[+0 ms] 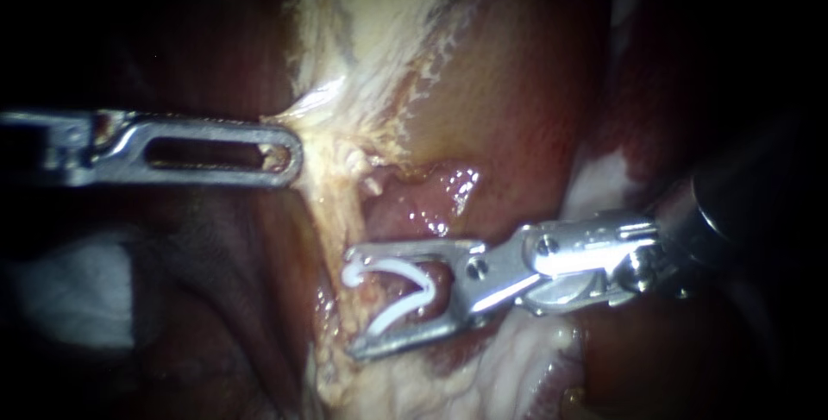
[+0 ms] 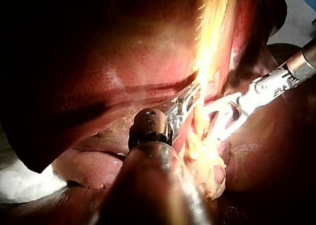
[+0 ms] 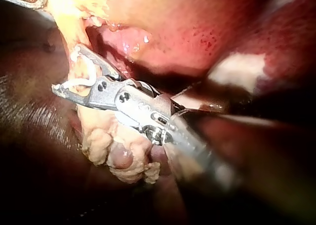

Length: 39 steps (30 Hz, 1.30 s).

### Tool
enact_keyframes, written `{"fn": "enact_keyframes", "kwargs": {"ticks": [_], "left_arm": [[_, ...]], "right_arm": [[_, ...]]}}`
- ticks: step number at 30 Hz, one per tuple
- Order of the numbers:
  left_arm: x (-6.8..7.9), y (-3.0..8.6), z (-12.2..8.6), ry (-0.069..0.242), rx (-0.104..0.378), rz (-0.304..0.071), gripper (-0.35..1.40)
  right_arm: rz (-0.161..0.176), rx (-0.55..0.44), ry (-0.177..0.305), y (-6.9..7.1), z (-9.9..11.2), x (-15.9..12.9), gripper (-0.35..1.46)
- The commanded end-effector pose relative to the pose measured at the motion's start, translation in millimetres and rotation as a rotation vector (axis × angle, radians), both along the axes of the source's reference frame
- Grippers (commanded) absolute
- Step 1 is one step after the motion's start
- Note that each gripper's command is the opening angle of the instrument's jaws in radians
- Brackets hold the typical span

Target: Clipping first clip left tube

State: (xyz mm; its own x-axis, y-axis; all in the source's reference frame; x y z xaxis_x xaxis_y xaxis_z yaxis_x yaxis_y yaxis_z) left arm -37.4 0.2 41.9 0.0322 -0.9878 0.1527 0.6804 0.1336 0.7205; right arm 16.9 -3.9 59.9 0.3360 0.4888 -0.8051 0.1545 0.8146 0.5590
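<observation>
Two instruments show: the left instrument and the right instrument. There is one clip, white, carried by the right instrument. One pale strand runs from far to near between the two. Two white patches can be counted, one patch at the left and another at the right.

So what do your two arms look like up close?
Both are shiny silver metal. My left instrument has long flat jaws with a rounded tip and a slot-shaped window. My right instrument has two thin jaws like a fork, round pins at its joint, and a dark shaft.
</observation>
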Motion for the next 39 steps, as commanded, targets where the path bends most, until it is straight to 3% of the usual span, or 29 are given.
{"fn": "enact_keyframes", "kwargs": {"ticks": [1,15,28,39], "left_arm": [[0.0,0.0,-0.1,0.000,0.000,0.000,-0.35],[-0.2,-0.5,-1.0,0.003,0.001,-0.004,-0.35],[-0.3,-0.7,-1.4,0.004,0.001,-0.006,-0.35],[-0.3,-0.6,-1.2,0.006,0.002,-0.004,-0.35]], "right_arm": [[-0.002,-0.001,-0.003,0.0,0.1,0.0,0.58],[-0.005,-0.005,-0.024,-0.3,2.9,1.4,0.58],[-0.002,-0.007,-0.026,-0.4,3.1,2.4,0.58],[-0.077,0.072,0.059,-1.5,3.0,3.1,0.58]]}}
